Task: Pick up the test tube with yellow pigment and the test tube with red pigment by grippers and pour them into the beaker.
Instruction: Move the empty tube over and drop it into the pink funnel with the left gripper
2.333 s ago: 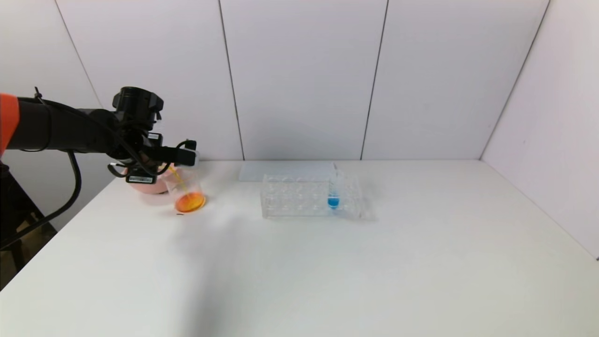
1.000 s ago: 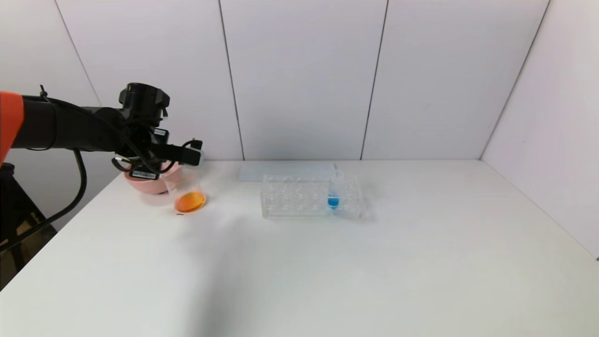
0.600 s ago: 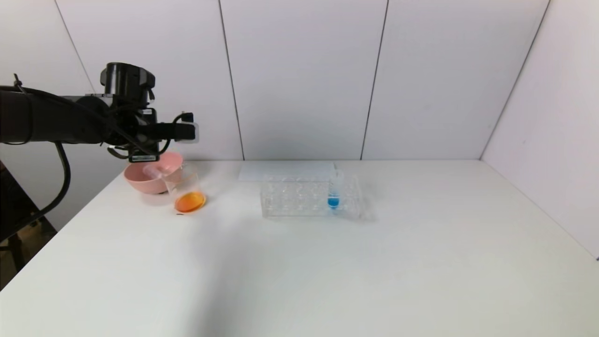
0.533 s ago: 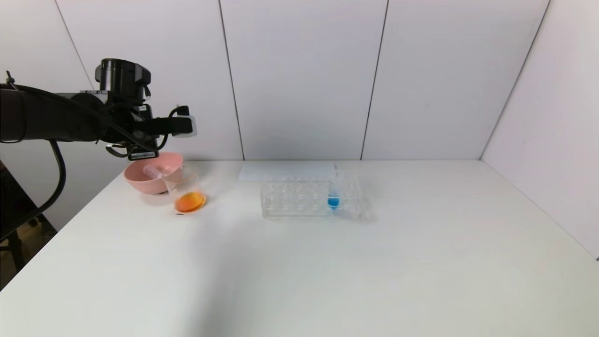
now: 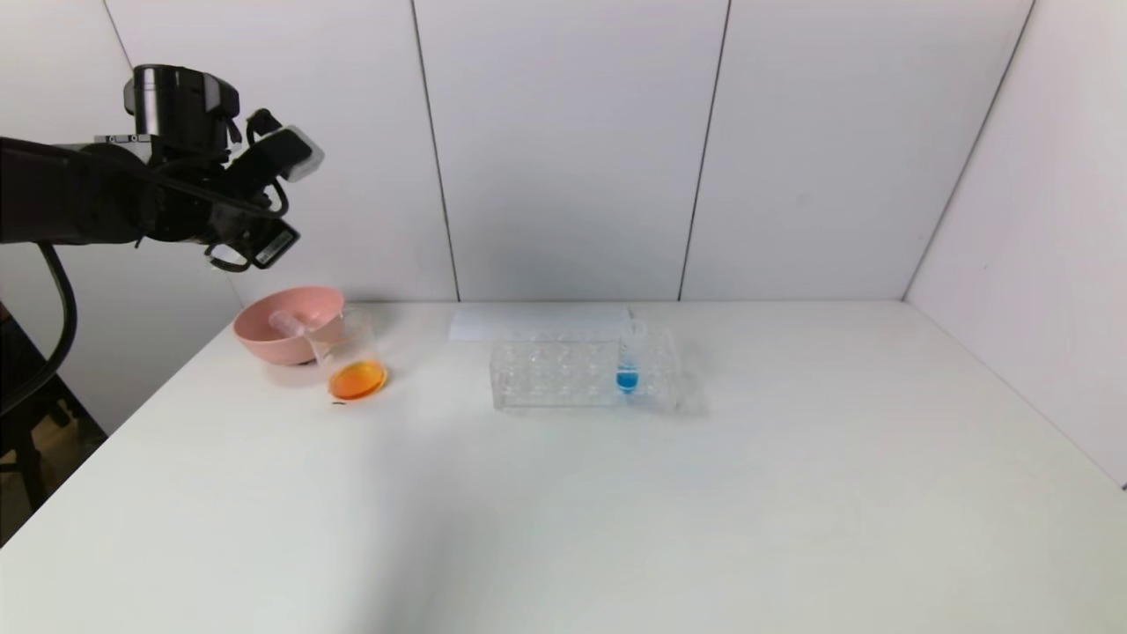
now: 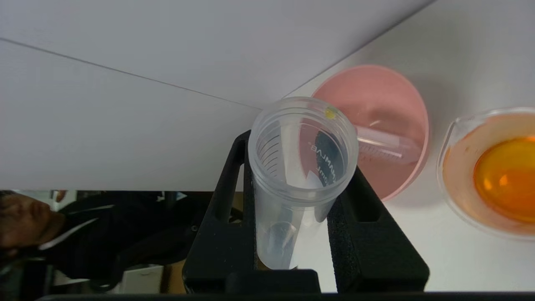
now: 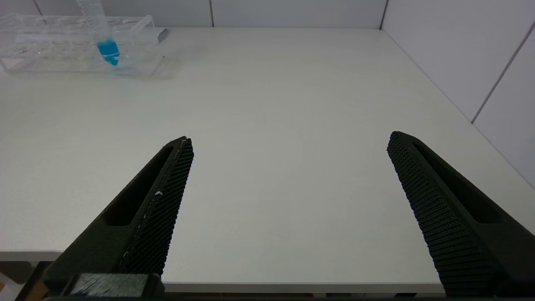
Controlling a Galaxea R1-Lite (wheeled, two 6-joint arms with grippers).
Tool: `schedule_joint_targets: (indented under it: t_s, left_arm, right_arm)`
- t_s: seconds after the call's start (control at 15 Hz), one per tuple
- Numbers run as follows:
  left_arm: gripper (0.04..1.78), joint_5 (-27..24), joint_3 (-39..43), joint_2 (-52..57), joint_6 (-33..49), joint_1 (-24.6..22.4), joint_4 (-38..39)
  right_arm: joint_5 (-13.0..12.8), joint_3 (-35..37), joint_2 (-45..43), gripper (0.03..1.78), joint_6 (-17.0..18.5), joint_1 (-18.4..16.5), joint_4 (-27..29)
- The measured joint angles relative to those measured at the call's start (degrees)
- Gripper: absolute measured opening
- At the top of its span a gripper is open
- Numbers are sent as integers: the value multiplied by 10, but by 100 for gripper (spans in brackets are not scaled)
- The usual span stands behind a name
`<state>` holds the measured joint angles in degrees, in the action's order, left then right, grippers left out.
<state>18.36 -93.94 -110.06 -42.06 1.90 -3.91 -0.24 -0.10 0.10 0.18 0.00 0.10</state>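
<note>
My left gripper (image 5: 251,236) hangs high above the pink bowl (image 5: 257,343) at the table's far left. In the left wrist view it (image 6: 299,167) is shut on a clear test tube (image 6: 292,184) that holds no liquid, with one yellow drop on its rim. This is the yellow-pigment tube. The beaker (image 5: 352,357) stands beside the bowl and holds orange liquid; it also shows in the left wrist view (image 6: 455,167). A second clear tube (image 5: 286,323) lies in the bowl, with no colour visible in it (image 6: 386,144). My right gripper (image 7: 288,142) is open and empty over the table's front right edge.
A clear tube rack (image 5: 563,374) stands mid-table with one blue-bottomed tube (image 5: 627,361) in it; both show in the right wrist view (image 7: 50,54), (image 7: 106,44). A white sheet (image 5: 537,319) lies behind the rack. A person (image 6: 25,217) is beyond the table's left edge.
My left gripper stopped pouring yellow liquid into the beaker, then rose and turned with the tube. The bowl with the tube lying in it came into sight.
</note>
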Motion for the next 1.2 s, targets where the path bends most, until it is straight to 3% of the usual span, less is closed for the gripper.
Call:
schedule_joint_targets:
  t_s: [0.47, 1.2]
  left_arm:
    - [49, 13, -1, 3, 291, -20, 13]
    - [49, 17, -28, -28, 437, -37, 25]
  right_arm:
    - [0, 0, 0, 170, 0, 0, 0]
    - [0, 0, 0, 170, 0, 0, 0]
